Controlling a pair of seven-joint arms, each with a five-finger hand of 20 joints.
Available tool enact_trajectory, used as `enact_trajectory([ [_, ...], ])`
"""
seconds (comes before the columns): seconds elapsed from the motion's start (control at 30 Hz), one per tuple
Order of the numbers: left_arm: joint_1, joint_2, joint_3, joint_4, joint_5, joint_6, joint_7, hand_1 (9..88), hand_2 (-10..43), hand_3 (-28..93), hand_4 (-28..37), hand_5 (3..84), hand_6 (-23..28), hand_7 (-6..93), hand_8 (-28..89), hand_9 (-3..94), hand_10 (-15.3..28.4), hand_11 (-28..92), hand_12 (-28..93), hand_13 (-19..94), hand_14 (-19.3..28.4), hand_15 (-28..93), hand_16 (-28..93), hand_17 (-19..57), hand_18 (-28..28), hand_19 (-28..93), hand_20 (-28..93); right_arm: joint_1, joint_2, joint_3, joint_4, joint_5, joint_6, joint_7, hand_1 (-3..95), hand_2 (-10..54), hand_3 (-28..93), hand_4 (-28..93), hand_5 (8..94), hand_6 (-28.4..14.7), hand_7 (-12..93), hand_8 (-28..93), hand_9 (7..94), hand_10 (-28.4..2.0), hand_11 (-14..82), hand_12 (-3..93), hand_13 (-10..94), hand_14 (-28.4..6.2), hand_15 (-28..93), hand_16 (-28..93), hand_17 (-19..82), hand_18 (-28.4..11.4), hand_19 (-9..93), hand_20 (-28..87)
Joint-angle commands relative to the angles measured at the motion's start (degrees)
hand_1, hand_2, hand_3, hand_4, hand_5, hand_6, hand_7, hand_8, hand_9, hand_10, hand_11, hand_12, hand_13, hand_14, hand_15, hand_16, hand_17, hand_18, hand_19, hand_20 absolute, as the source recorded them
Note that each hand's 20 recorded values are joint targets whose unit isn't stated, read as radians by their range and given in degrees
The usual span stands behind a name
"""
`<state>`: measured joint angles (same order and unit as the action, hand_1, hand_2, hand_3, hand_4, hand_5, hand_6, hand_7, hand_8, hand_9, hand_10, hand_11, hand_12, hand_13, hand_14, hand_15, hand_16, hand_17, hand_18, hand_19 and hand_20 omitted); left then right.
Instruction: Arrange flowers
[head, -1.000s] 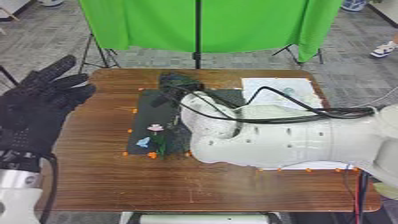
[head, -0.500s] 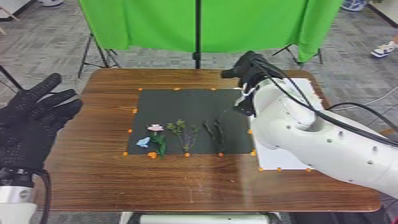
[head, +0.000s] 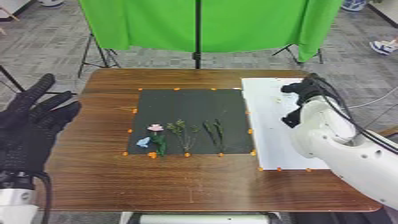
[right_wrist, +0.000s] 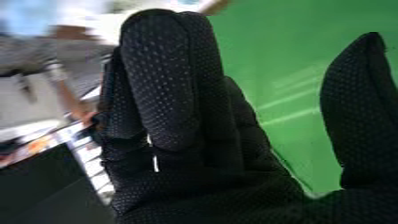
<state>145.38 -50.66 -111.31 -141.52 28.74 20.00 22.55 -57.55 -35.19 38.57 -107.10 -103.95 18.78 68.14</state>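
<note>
Clock directions from mat centre, head view. 9 o'clock: left robot hand (head: 34, 120), off the mat, fingers straight and spread, holding nothing. Could clip the blooms if it swings in low. Knit black glove, dotted grip.

Table (head: 98, 175): brown, glossy wood grain. Black mat (head: 182, 105): flat, matte, squarish, orange tabs (head: 152, 155) round the edge. A dragged edge would probably shift every stem at once.

8 o'clock on mat: blue flower (head: 143, 142), small, ragged petals. Just beside it, pink flower (head: 155, 128), ruffled head, leafy green stem. Lying close, so a grab at one likely catches the other; hard pinch may crush petals.

6 o'clock: wispy sprigs (head: 185, 135), thin, branching. Likely to tangle or slip out of thick gloved fingers. 5 o'clock: dark green stems (head: 214, 134), slim, side by side, low on the mat; might roll or come up as a pair.

3 o'clock: white sheet (head: 275, 145), flat, smooth, beside mat. Could slide or crease if pressed. 2 o'clock, over the sheet: right robot hand (head: 300, 88), fingers straight and together, thumb well apart, nothing gripped. Loose black cables (head: 364, 132) on its hard white arm may sweep light stems off line.
</note>
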Motion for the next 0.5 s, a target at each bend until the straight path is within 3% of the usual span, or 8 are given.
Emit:
enact_trajectory([
  [0.03,-0.5,0.79,1.19,0.64,-0.39,0.27,-0.25,20.6,8.8,77,-27.4,32.9,6.6,16.2,-11,32.1,21.1,30,12,26,28.4,60,-12,-6.3,26.1,59,31,0.0,1.9,-1.8,4.2,-2.7,-4.2,3.9,30.5,-5.3,69,-27,42.5,-10.0,6,-9,78.4,-18.4,21.0,13.4,83,-10.0,59,15,37,-25.4,93,-1],
  [0.3,-2.2,1.22,2.96,0.91,-0.32,0.29,-1.03,20.7,8.9,77,-27.5,31.8,6.6,17.0,-11,32.2,21.3,30,12,26,28.4,60,-12,-6.2,26.1,59,31,1.3,4.3,-3.7,7.1,-4.0,-9.8,5.2,30.9,-5.7,68,-26,42.1,-9.5,6,-8,81.1,-17.8,21.9,14.0,85,-9.3,60,15,39,-25.3,93,1],
  [0.5,-2.1,0.87,2.82,0.82,-0.1,0.03,-1.43,20.8,8.8,77,-27.5,31.6,6.6,17.3,-11,32.3,21.3,30,12,26,28.4,60,-12,-6.2,26.1,58,31,0.0,5.8,-2.2,7.6,-1.9,-12.5,5.1,31.5,-6.3,67,-26,40.7,-7.9,6,-9,80.7,-17.7,22.3,14.3,84,-9.6,60,16,39,-25.3,93,-2],
])
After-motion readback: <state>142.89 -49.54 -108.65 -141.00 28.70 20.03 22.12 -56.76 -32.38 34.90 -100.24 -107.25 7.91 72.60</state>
